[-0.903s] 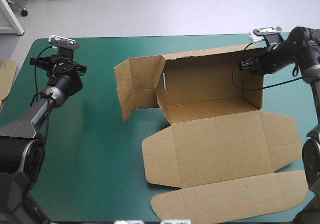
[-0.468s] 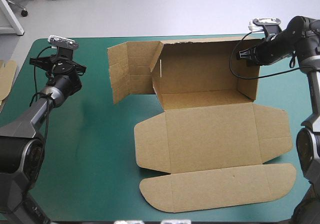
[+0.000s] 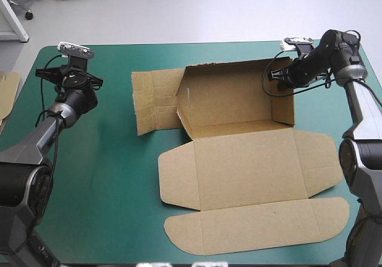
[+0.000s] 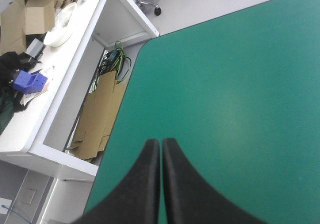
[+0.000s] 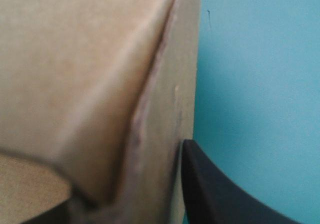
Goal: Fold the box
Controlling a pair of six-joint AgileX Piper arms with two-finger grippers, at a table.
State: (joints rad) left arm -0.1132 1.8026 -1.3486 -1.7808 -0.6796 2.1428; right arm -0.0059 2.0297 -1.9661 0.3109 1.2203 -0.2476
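Presently the right pincer (image 3: 277, 80) is opening, letting go of the upper part of the box's (image 3: 239, 165) raised right wall; the left pincer (image 3: 67, 76), pressed together, hovers well apart near the tabletop's (image 3: 107, 159) left edge. Box sits mid-tabletop: back wall up, left flap splayed, lid flat toward the near edge. Risk: no longer gripped and unbraced, the sheet may slide whole or the wall buckle under a pull.

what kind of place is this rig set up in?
Probably a robotics lab or workshop. The part-folded box sits on a teal-green table. Beside it is a cluttered white bench with loose cables under it, and spare flat board is stacked at the table's left edge.
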